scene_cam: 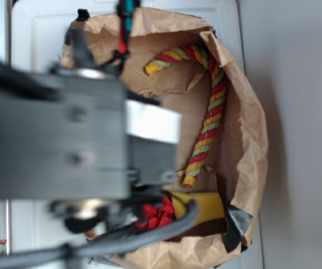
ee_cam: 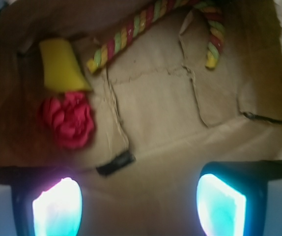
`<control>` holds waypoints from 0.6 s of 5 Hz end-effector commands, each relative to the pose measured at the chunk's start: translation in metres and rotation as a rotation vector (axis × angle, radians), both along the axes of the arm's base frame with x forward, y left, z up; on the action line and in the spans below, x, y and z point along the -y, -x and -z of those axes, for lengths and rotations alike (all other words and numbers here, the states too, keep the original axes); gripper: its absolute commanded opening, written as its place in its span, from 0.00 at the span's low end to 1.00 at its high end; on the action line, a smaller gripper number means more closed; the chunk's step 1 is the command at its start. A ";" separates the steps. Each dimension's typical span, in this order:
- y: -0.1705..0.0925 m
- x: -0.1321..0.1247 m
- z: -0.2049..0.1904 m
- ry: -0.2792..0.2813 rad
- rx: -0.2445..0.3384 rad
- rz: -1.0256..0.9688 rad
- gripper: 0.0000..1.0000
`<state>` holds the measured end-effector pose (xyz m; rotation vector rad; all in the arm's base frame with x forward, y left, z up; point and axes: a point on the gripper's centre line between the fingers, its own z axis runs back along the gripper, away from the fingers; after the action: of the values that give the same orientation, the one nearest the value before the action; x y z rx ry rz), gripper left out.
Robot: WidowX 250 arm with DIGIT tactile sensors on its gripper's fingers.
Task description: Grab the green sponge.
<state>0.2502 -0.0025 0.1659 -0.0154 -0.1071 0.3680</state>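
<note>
My pincer (ee_cam: 138, 206) hangs wide open and empty above the crumpled floor of a brown paper bag (ee_cam: 180, 113), both fingertips (ee_cam: 57, 206) glowing at the bottom of the wrist view. The sponge (ee_cam: 62, 65), a yellow wedge, lies up and to the left of the pincer, touching the red ball (ee_cam: 68, 120) just below it. One end of the rope (ee_cam: 131, 30) rests just beside the sponge. From outside, my arm (scene_cam: 54, 140) blocks much of the bag; the sponge (scene_cam: 206, 207) shows near its lower corner.
</note>
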 end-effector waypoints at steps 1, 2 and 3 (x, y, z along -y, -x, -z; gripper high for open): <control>-0.027 -0.028 0.018 0.055 0.106 -0.051 1.00; -0.032 -0.032 0.034 0.056 0.158 -0.069 1.00; -0.040 -0.022 0.043 0.039 0.157 -0.039 1.00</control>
<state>0.2855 0.0187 0.1133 -0.0661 -0.2226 0.4197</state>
